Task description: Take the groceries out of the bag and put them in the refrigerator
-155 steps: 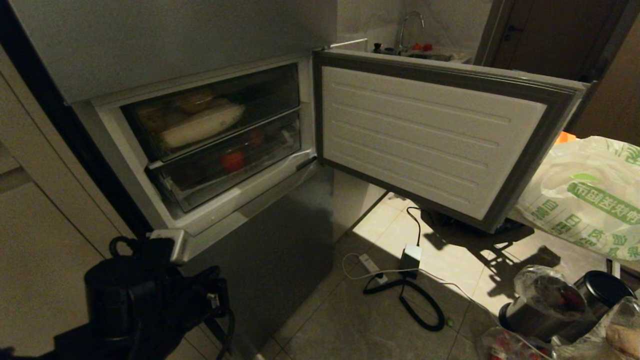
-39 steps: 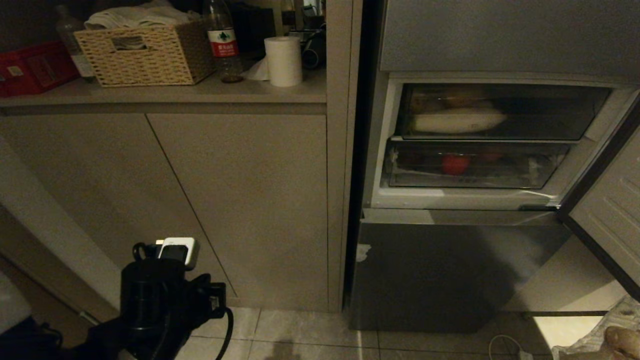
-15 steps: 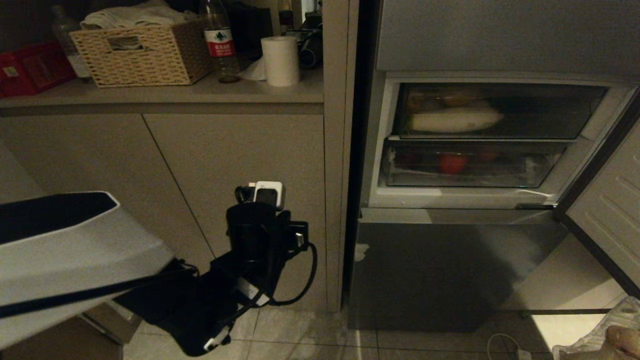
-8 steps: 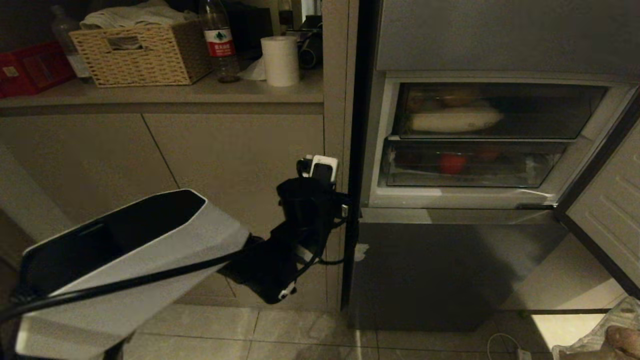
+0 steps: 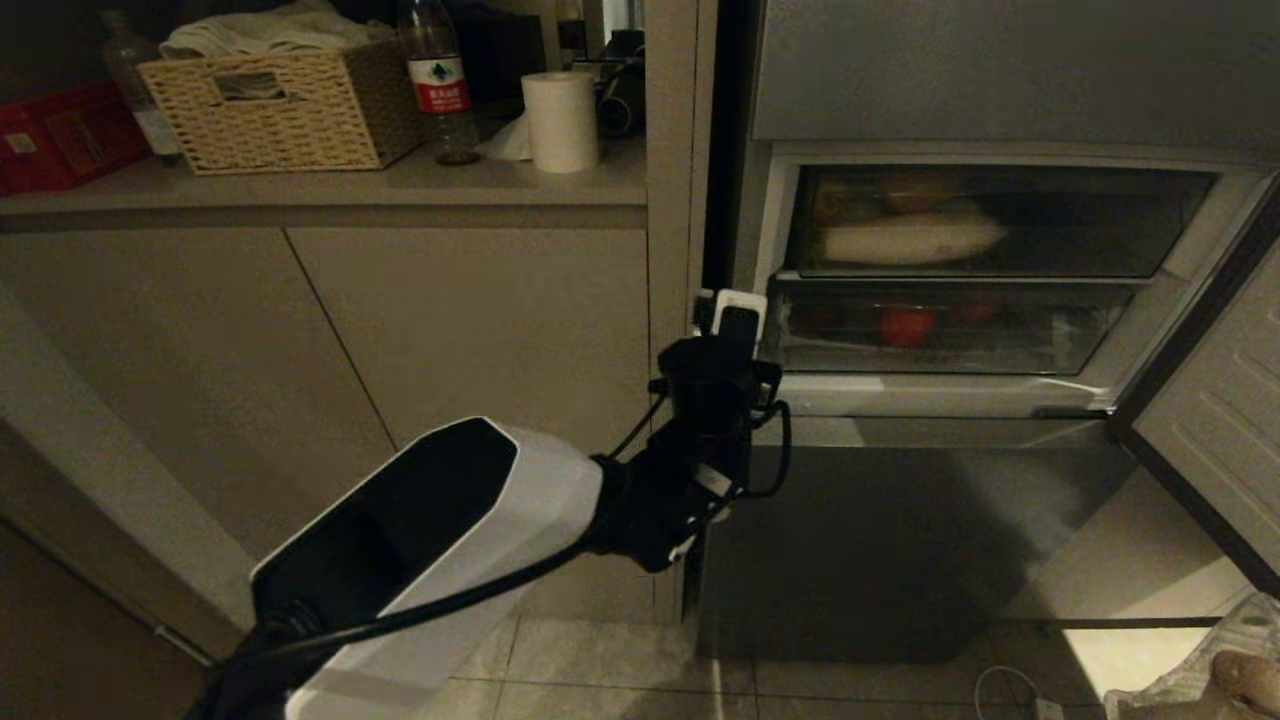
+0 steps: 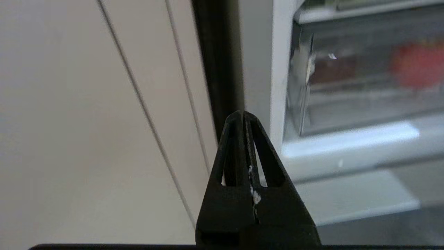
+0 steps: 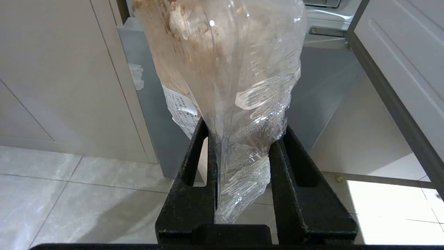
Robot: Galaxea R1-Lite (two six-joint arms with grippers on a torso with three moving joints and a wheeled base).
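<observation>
The refrigerator (image 5: pixel 1000 80) stands at the right with its middle compartment open. Two clear drawers show inside: one holds a long white vegetable (image 5: pixel 910 240), the lower one a red round fruit (image 5: pixel 905 327). My left gripper (image 5: pixel 722 350) is stretched out to the compartment's left frame (image 6: pixel 277 86), level with the lower drawer, shut and empty (image 6: pixel 242 114). My right gripper (image 7: pixel 244 126) is shut on a clear plastic pack of pale beige lumps (image 7: pixel 222 52), low in front of the grey lower door (image 7: pixel 312 86). That pack (image 5: pixel 1235 675) peeks in at the head view's corner. The bag is out of view.
The open fridge door (image 5: pixel 1220 420) swings out at the right. Left of the fridge stand beige cupboard doors (image 5: pixel 450 350) under a counter with a wicker basket (image 5: pixel 280 110), a red-labelled water bottle (image 5: pixel 440 80) and a paper roll (image 5: pixel 560 120). A cable (image 5: pixel 1005 690) lies on the tiled floor.
My left arm has swung up and to the right, from in front of the cupboard doors to the fridge's left frame. The right gripper's pack has not moved.
</observation>
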